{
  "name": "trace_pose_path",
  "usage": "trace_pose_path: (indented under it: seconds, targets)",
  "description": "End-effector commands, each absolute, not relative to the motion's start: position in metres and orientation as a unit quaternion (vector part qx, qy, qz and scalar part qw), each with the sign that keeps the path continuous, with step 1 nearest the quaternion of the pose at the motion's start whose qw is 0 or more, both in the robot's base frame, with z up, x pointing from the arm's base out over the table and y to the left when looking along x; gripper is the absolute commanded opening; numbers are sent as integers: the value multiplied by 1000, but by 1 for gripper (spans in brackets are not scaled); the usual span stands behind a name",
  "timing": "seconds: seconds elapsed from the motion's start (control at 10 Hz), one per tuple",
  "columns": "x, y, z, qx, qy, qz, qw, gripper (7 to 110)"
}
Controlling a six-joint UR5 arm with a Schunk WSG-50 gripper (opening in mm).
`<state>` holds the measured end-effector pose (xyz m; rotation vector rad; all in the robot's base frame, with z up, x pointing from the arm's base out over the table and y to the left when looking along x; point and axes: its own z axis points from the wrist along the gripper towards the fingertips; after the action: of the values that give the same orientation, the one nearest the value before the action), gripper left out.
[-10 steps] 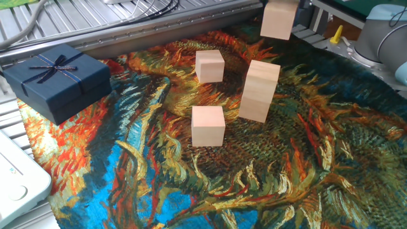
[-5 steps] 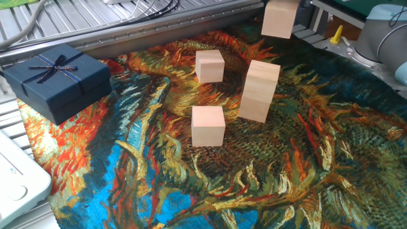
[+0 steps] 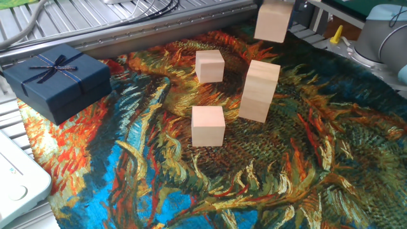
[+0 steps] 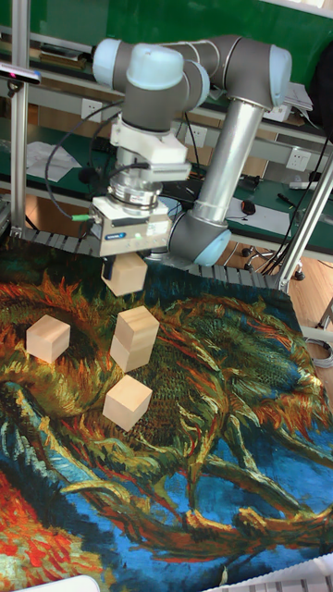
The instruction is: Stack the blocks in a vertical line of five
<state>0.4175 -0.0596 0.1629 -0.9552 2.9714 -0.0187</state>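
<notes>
Looks like a robotics lab / research workspace, not a home. Big grey-and-pale-blue jointed robot arm mounted behind the table, w/ black cables trailing off it. Table edge is ribbed silver aluminium frame, w/ upright metal posts around the cell. Behind: green wall panel, workbenches w/ white wall sockets and loose papers. Work surface covered w/ a colourful painted-swirl printed cloth, the sort used as a test backdrop.

The held block is cut off by the top edge.
</notes>
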Motion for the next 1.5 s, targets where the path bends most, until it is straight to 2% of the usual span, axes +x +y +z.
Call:
trace_pose_path:
  seconds: [0.0, 0.3, 0.6, 1.0, 1.2, 1.4]
  targets:
    - [450, -19, 164, -290, 956, 12, 31, 22]
    - [459, -10, 156, -289, 956, 17, 37, 22]
    - [441, -30, 157, -294, 956, -5, 0, 22]
    - [435, -35, 157, -269, 963, -12, -15, 22]
    - [437, -34, 157, -292, 956, -11, -12, 22]
    - [458, -29, 159, -354, 935, -12, -8, 22]
